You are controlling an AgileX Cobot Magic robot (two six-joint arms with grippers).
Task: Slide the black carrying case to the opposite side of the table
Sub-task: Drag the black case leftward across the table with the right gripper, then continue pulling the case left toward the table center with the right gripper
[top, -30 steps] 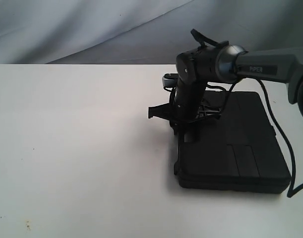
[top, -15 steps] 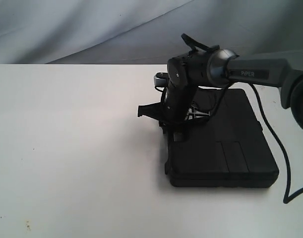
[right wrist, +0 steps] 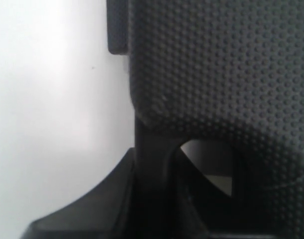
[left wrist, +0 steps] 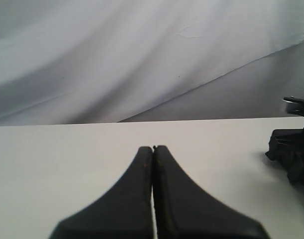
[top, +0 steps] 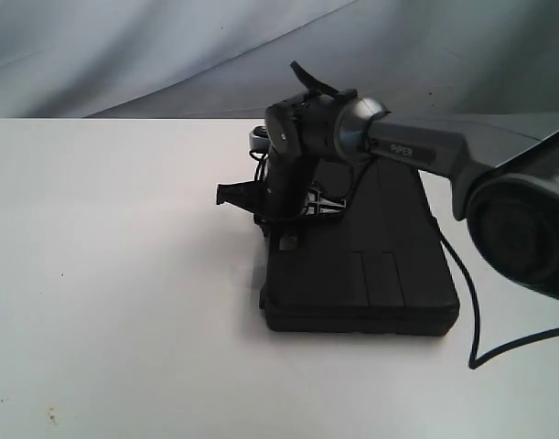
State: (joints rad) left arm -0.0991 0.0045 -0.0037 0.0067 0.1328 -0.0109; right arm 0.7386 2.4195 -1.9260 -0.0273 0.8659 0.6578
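Note:
The black case (top: 361, 265) lies flat on the white table (top: 123, 274), a little right of centre in the exterior view. My right gripper (top: 284, 240) points down at the case's left edge and is shut on the handle bar. In the right wrist view, one finger is in the handle slot and the other outside the bar (right wrist: 152, 144), beside the dotted lid of the case (right wrist: 216, 64). My left gripper (left wrist: 152, 148) is shut with nothing in it, high over bare table (left wrist: 67, 159). It is out of the exterior view.
The right arm (top: 416, 146) reaches in from the right, and its black cable (top: 476, 338) trails over the table by the case's right side. A grey cloth backdrop (top: 169, 55) hangs behind the table's far edge. The right gripper's body (left wrist: 291, 149) shows at the edge of the left wrist view.
The right gripper and the case have moved together to the left across the table. The left gripper's state is unchanged.

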